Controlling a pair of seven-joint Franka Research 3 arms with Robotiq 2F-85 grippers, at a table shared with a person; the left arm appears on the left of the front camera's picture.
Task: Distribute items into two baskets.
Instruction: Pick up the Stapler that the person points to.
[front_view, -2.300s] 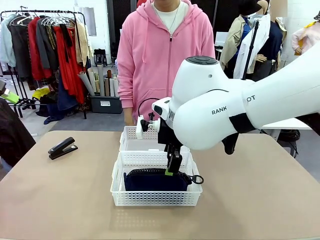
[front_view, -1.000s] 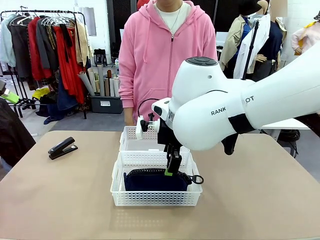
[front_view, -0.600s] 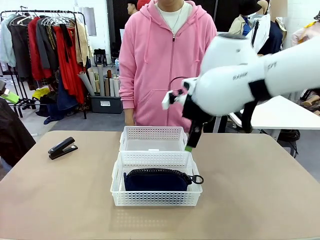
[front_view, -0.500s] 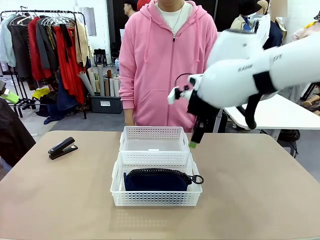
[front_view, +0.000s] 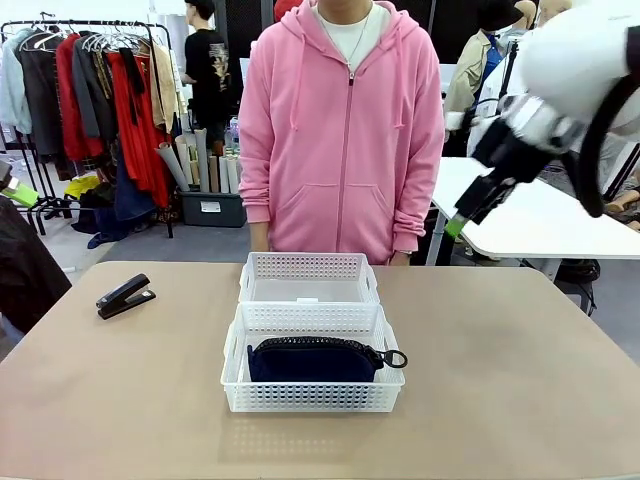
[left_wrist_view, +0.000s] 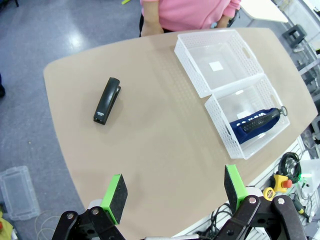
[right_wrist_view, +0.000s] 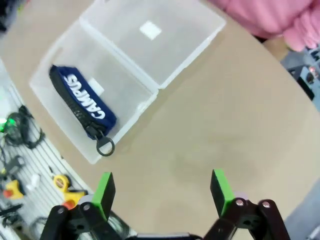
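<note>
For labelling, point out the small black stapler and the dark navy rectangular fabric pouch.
Small black stapler (front_view: 125, 297), front view, middle of its top arm.
Dark navy rectangular fabric pouch (front_view: 312, 362), front view, middle of its side.

**Counting what is on the table**

A near basket (front_view: 312, 396) and a far basket (front_view: 308, 266), both white, are making two of that kind. One navy pouch (front_view: 312, 362) and one black stapler (front_view: 125, 296) are making two loose items. One table (front_view: 520, 380) is carrying them all. One person (front_view: 340, 130) is standing at it.
</note>
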